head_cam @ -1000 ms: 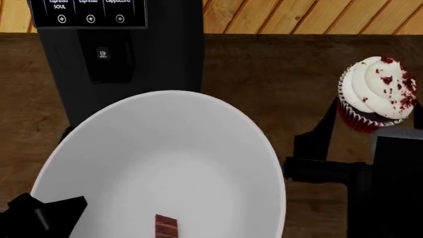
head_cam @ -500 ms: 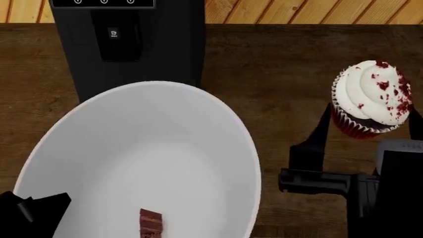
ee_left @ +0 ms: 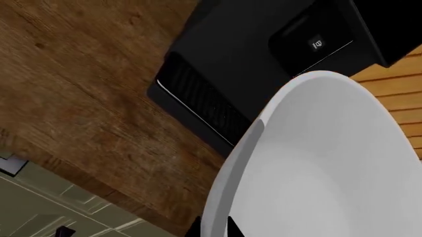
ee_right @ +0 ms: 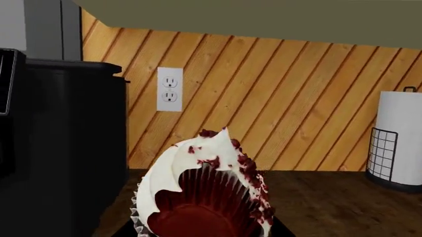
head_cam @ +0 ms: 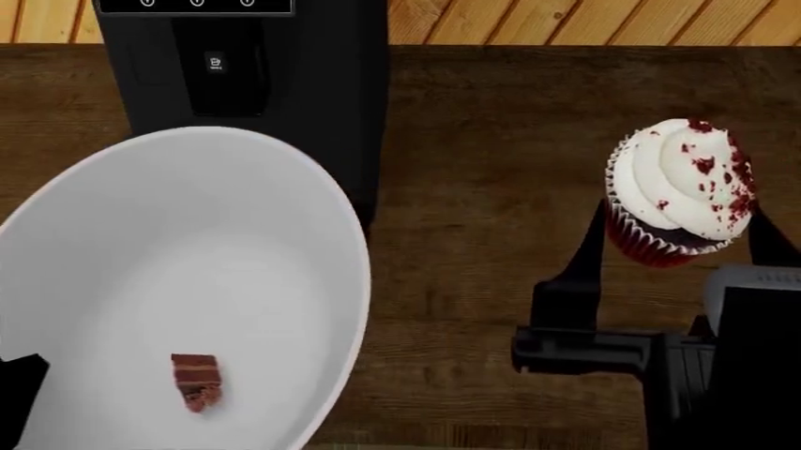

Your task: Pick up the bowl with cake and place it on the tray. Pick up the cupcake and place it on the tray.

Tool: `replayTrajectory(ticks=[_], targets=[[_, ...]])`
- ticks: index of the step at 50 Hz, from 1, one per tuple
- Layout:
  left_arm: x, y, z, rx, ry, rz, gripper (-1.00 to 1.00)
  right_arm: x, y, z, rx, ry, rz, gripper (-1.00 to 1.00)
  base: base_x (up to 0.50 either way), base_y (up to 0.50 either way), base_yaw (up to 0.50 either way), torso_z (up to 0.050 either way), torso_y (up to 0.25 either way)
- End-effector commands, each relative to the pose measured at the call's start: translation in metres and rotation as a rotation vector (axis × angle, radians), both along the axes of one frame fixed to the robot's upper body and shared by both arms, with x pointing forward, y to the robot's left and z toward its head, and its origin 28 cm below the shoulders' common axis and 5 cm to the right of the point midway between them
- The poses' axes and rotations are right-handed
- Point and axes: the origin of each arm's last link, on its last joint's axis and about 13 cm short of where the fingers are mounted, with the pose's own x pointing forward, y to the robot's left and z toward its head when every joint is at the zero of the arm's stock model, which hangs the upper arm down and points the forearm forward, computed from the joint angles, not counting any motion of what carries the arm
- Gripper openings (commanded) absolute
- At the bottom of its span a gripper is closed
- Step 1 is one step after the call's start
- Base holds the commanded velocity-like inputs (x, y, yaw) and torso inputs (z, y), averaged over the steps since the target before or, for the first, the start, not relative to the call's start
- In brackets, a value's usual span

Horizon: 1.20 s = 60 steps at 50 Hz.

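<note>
The left gripper [head_cam: 15, 375] grips the rim of the bowl [head_cam: 175, 291], lifted in front of a black coffee machine [head_cam: 244, 84], cake [head_cam: 195, 381] inside. The right gripper [head_cam: 670, 253] is closed on the cupcake [head_cam: 676, 192], also lifted. No tray shows in any view — which way it lies cannot be told. The right wrist view shows the cupcake [ee_right: 204, 192] tilted, with a wall socket [ee_right: 169, 90] and paper towel roll [ee_right: 399, 143] behind it.

Right gripper [head_cam: 676, 234] raised, fingers clamped.
</note>
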Motion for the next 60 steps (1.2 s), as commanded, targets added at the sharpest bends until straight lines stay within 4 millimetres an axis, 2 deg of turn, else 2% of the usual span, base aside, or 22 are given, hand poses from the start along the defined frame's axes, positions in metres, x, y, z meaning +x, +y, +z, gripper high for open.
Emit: replayTrajectory(ticks=[1, 60], targets=[[-0.0002, 0.0030, 0.0005, -0.019, 0.002, 0.058, -1.00, -0.0025, -0.0012, 0.0003, -0.005, 0.006, 0.011, -1.00, 0.00, 0.00, 0.00, 0.010, 0.000], [0.0023, 0.0022, -0.0031, -0.027, 0.018, 0.041, -1.00, -0.0028, 0.0020, 0.0003, -0.026, 0.017, 0.021, -1.00, 0.00, 0.49, 0.00, 0.000, 0.001]])
